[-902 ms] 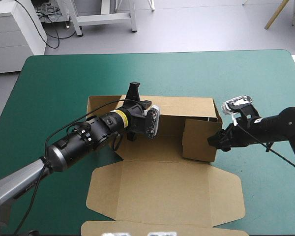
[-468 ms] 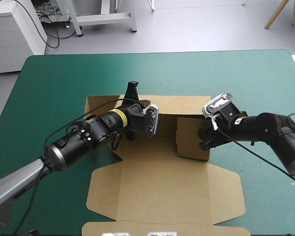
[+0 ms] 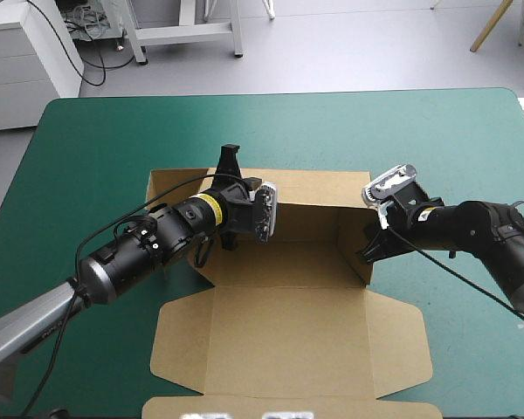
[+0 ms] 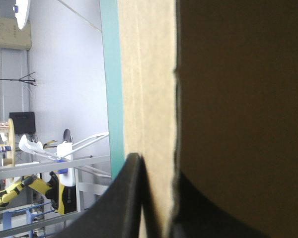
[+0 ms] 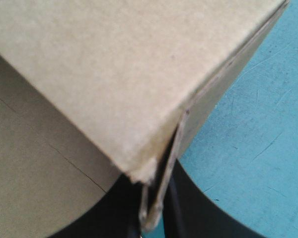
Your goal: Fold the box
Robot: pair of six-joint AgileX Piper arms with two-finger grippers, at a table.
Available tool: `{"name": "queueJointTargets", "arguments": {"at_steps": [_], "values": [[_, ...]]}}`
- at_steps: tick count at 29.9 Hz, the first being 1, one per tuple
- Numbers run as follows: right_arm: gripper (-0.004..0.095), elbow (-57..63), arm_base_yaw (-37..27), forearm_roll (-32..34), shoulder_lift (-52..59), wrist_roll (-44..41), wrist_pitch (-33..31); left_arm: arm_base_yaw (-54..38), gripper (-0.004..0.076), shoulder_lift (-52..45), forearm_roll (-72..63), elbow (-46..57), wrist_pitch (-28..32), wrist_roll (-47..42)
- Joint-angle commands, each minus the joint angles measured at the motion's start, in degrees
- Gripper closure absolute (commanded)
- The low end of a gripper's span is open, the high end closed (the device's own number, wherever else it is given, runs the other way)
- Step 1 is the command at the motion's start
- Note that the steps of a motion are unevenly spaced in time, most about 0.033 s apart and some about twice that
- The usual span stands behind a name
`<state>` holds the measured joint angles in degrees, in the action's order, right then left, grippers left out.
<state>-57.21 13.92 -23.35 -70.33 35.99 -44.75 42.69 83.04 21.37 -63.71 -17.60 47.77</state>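
The brown box (image 3: 288, 340) lies on the teal-green cover with its back wall and right wall raised and its lid flat toward the near edge. My left gripper (image 3: 230, 181) is at the left part of the back wall. In the left wrist view this gripper (image 4: 159, 198) is shut on the box (image 4: 149, 74), the wall's edge between the black fingers (image 4: 121, 203). My right gripper (image 3: 368, 252) is at the right wall's near corner. The right wrist view shows it (image 5: 156, 208) shut on the box (image 5: 114, 64), with layered board pinched between its fingers.
The lid's side flaps (image 3: 402, 340) spread flat on both sides near the front edge. Bare teal-green cover (image 3: 96, 157) lies beyond the back wall and to the left and right of the box.
The right side flap, earlier angled inward over the base, now stands in line with the right wall. My right gripper moved in to that wall and shut on it. The left arm hardly moved.
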Motion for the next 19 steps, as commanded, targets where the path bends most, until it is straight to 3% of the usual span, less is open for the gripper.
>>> {"name": "queueJointTargets", "arguments": {"at_steps": [1, 5, 7, 9, 19], "values": [[0.0927, -1.62, 0.98, -6.96, 1.42, 2.48, 1.01, 0.62, 0.0535, -1.37, -3.36, -0.96, -3.75, -2.83], [0.0927, -1.62, 0.98, -7.1, 1.42, 2.48, 1.01, 1.76, 0.0224, -2.89, -3.62, -1.64, -1.75, -2.95], [0.0927, -1.62, 0.98, -7.1, 1.42, 2.24, 1.12, 2.73, 0.0115, -3.45, -3.62, -1.64, -1.43, -2.95], [0.0927, -1.62, 0.98, -7.1, 1.42, 1.64, 1.6, 4.01, 0.0087, -3.88, -3.76, -1.64, -1.86, -3.27], [0.0926, -1.62, 0.98, -6.4, 1.42, -0.06, 4.12, 12.13, 0.0088, -7.24, -2.91, -1.64, -6.86, -6.48]]}}
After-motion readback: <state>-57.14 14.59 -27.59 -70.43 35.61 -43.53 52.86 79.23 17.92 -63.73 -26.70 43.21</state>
